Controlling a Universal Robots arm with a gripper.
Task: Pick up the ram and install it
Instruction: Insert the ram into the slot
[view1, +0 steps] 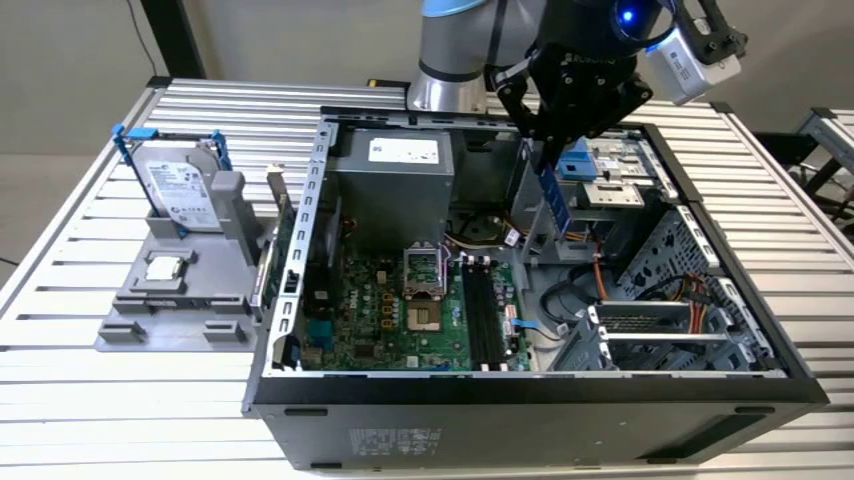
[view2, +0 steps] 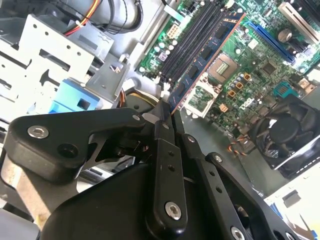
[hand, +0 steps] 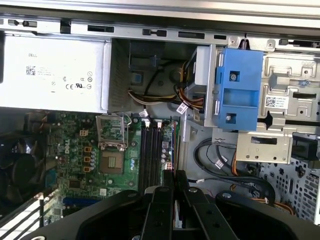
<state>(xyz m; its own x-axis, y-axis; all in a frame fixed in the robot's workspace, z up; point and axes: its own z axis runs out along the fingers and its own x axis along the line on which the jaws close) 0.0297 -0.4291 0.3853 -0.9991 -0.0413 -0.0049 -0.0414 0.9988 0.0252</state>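
the gripper (view1: 539, 140) hangs over the open case (view1: 534, 400), jaws pinched narrow on one end of the ram (view1: 555, 195). the stick hangs on end below them, above the motherboard (view1: 387, 310) and seated in nothing. in the second wrist view it runs out from the gripper alongside the black slots (view2: 190, 42), not in any of them. a hard drive (view1: 180, 185) stands on a grey stand (view1: 174, 310) at the exterior view's left, outside the case and well apart.
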